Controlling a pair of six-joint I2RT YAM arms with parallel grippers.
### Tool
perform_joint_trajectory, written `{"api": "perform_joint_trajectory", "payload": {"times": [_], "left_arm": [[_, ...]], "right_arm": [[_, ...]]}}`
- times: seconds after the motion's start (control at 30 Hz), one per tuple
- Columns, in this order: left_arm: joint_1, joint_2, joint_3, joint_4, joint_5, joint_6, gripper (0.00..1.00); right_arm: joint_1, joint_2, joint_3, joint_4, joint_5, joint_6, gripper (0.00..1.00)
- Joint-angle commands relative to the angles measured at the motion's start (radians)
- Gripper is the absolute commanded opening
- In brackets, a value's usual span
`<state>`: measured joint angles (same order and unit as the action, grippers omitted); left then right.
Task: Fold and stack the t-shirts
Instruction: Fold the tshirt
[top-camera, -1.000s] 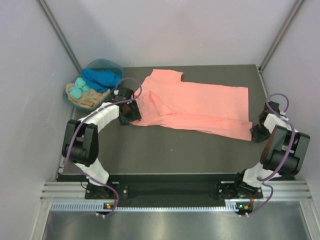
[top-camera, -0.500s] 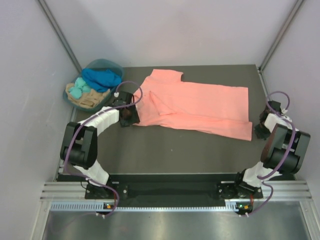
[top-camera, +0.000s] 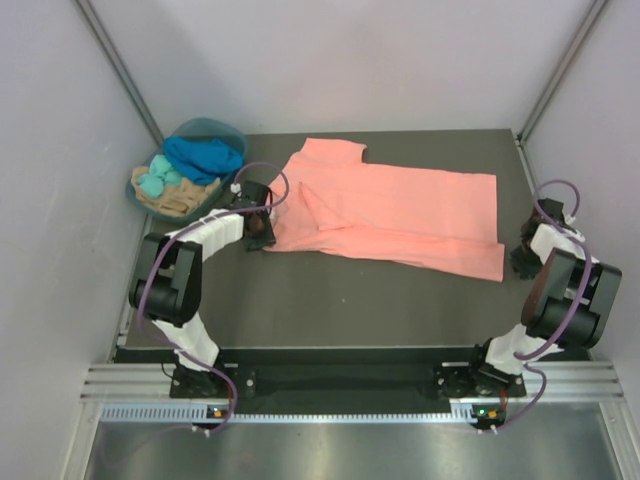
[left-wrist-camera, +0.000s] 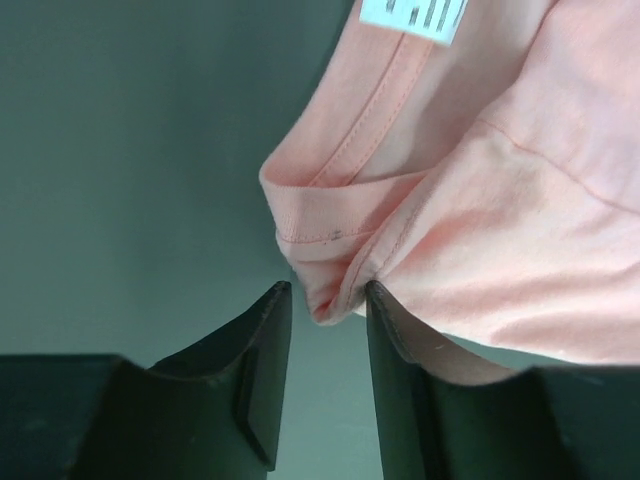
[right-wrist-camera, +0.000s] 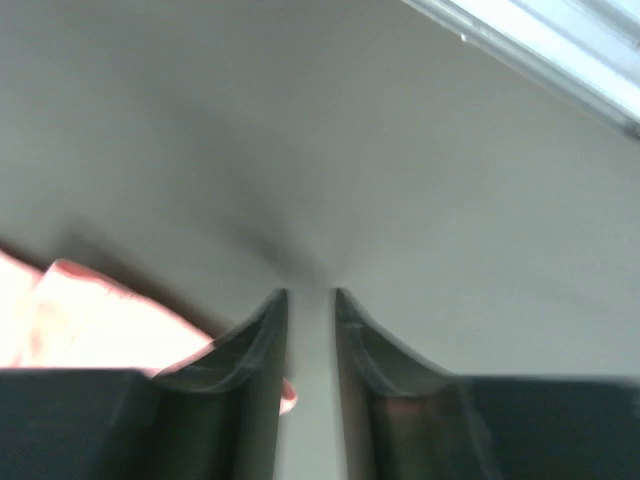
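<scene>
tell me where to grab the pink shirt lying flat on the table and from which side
Grip the doubled-over edge at the left end of the salmon-pink t-shirt, by the collar. Come in low from the left, as the left hand does: that fold humps up off the table, while the rest lies flat with little to pinch.

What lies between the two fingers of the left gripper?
A bunched fold of the salmon-pink t-shirt, just inside the fingertips, shown in the left wrist view.
</scene>
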<state>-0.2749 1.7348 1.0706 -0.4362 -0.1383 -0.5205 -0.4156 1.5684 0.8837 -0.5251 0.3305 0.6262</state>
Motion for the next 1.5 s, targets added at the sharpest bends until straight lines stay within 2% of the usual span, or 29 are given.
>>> {"api": "perform_joint_trajectory", "payload": {"times": [0.0, 0.13, 0.53, 0.7, 0.77, 0.97, 1.03, 1.07, 1.1, 1.17, 1.2, 1.33, 1.47], "left_arm": [[0.002, -0.02, 0.045, 0.008, -0.037, 0.008, 0.42], [0.003, -0.029, 0.043, 0.013, -0.038, 0.004, 0.43], [0.003, -0.001, 0.085, -0.004, -0.01, -0.019, 0.41], [0.003, 0.002, 0.074, -0.004, -0.009, -0.027, 0.4], [0.002, 0.005, 0.081, -0.009, -0.015, -0.018, 0.4], [0.003, 0.009, 0.091, -0.013, -0.02, -0.027, 0.38], [0.002, 0.014, 0.092, -0.013, -0.015, -0.032, 0.34], [0.002, 0.02, 0.094, -0.018, -0.012, -0.032, 0.24], [0.002, 0.022, 0.098, -0.025, -0.017, -0.033, 0.18], [0.002, 0.029, 0.124, -0.08, -0.033, -0.029, 0.03], [0.0, 0.031, 0.137, -0.104, -0.071, -0.024, 0.0], [-0.01, 0.009, 0.154, -0.191, -0.178, -0.004, 0.0], [-0.03, -0.033, 0.115, -0.203, -0.224, 0.008, 0.0]], "right_arm": [[-0.006, -0.071, 0.08, -0.103, -0.007, 0.036, 0.29], [0.003, -0.126, 0.064, -0.148, -0.042, 0.101, 0.38], [0.08, -0.211, -0.057, -0.167, -0.09, 0.36, 0.46], [0.104, -0.17, -0.065, -0.147, -0.087, 0.443, 0.48], [0.107, -0.157, -0.092, -0.084, -0.107, 0.466, 0.48], [0.107, -0.071, -0.124, -0.023, -0.059, 0.451, 0.45], [0.107, -0.05, -0.127, -0.009, -0.05, 0.432, 0.33], [0.107, -0.05, -0.127, 0.002, -0.044, 0.414, 0.22], [0.107, -0.059, -0.124, 0.002, -0.032, 0.402, 0.01], [0.109, -0.079, -0.109, -0.015, 0.025, 0.362, 0.0], [0.107, -0.102, -0.101, -0.025, 0.051, 0.347, 0.0], [0.095, -0.145, -0.065, -0.075, 0.168, 0.282, 0.0], [0.075, -0.153, -0.051, -0.107, 0.206, 0.222, 0.0]]}}
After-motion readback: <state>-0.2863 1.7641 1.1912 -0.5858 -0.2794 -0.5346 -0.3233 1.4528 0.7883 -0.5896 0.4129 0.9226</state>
